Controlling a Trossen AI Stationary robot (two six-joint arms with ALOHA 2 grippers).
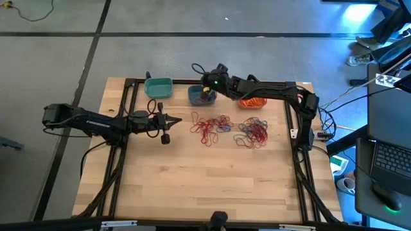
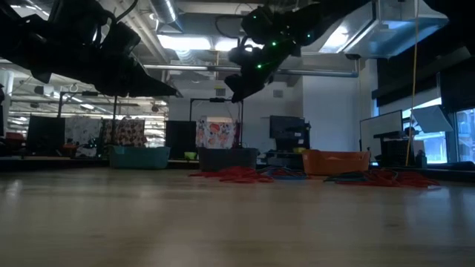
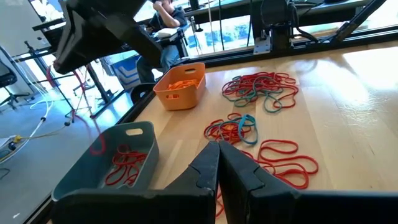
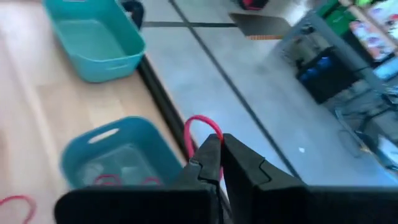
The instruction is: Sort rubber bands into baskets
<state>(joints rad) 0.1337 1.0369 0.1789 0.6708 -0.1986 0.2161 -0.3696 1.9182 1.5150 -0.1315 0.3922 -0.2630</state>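
Three baskets stand along the table's far edge: teal (image 1: 158, 87), slate blue (image 1: 199, 96) with red bands inside (image 3: 124, 165), and orange (image 1: 252, 101) with orange bands (image 3: 182, 83). Two piles of loose rubber bands, mostly red, lie on the table (image 1: 209, 126) (image 1: 252, 131). My right gripper (image 1: 207, 86) hangs above the slate blue basket's far rim (image 4: 118, 134), shut on a red rubber band (image 4: 200, 127). My left gripper (image 1: 178, 120) is shut and empty, above the table left of the piles. My right gripper pinches one red rubber band between its two shut fingertips (image 4: 211, 152). A loop of the band (image 4: 198, 121) sticks out past the tips. The band is lifted clear, above the slate blue basket's far rim.
The table's dark frame rails run along its left (image 1: 125, 128) and right (image 1: 302, 160) sides. A few blue bands lie mixed in the piles (image 3: 245, 121). Bare wood lies toward the near edge (image 1: 205, 186). Beyond the far edge is floor (image 4: 205, 68).
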